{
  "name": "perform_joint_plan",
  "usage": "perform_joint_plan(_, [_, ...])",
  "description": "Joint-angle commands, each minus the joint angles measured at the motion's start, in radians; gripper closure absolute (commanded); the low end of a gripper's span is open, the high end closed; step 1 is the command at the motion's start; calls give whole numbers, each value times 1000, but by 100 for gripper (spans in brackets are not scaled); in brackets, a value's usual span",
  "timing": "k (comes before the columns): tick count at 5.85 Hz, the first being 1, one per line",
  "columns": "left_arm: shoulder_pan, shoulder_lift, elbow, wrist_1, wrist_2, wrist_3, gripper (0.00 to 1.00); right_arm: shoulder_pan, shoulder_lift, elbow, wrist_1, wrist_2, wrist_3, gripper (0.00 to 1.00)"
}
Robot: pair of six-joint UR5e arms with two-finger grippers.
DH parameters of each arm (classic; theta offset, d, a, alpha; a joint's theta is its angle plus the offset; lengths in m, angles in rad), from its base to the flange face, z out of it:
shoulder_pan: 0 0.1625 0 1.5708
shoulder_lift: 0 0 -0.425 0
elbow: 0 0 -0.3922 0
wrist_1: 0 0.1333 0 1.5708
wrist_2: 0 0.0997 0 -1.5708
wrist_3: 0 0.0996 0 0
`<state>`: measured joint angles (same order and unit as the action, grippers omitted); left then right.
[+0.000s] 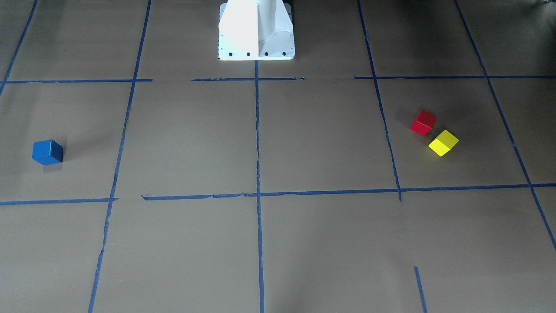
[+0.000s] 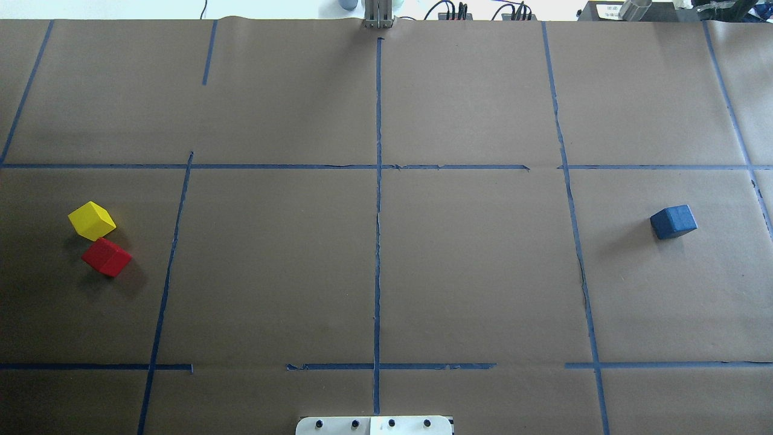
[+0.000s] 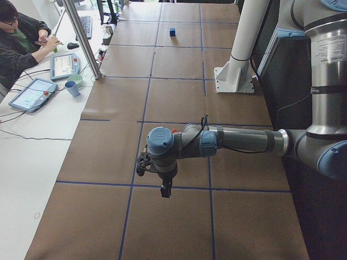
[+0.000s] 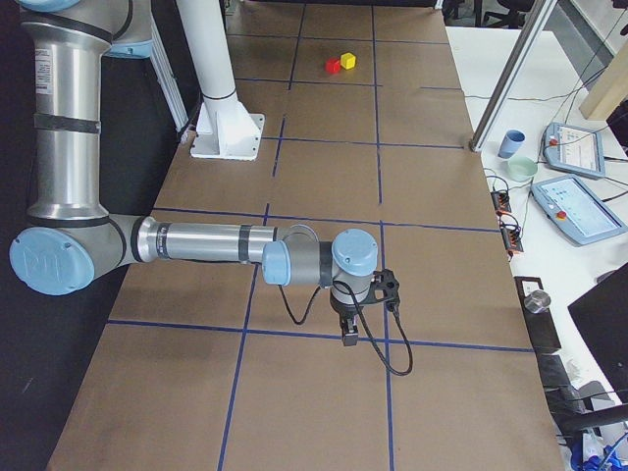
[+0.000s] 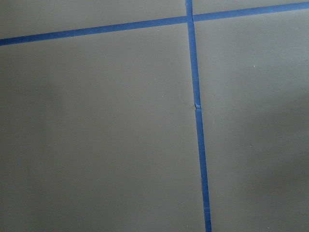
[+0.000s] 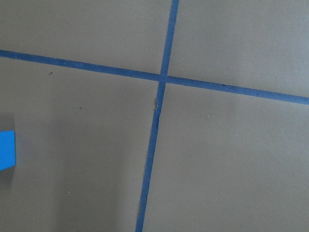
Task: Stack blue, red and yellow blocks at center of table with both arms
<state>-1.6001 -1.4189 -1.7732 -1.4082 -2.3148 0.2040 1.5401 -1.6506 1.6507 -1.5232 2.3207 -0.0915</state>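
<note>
**Block positions, overhead view.** The yellow block [image 2: 92, 220] and the red block [image 2: 107, 257] lie at the left edge of the frame. The yellow block is directly above the red one in the picture. They sit just beside each other, and contact cannot be confirmed. Both are turned at an angle to the blue tape grid [image 2: 378, 241]. The blue block [image 2: 673, 222] lies alone at the right of the frame, well apart from the other two. All three rest directly on the paper-covered table [image 2: 471, 272].

**Left gripper** [image 3: 166, 190]. It points down over the table at lower centre of the left side view. It is open and empty.

**Right gripper** [image 4: 347, 337]. It points down at lower centre of the right side view. It is open and empty. In the right wrist view, the blue block shows partly at the left edge.
</note>
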Motion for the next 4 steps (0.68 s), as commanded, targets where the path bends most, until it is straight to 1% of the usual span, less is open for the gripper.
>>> perform_joint_plan(1, [0, 0, -2, -2, -1, 5, 0, -2, 2, 0, 2, 2, -1, 0])
perform_joint_plan(3, [5, -3, -5, -3, -5, 2, 0, -15, 17, 9, 8, 6, -2, 0])
perform_joint_plan(4, [6, -3, -5, -3, -8, 2, 0, -96, 17, 3, 106, 8, 36, 0])
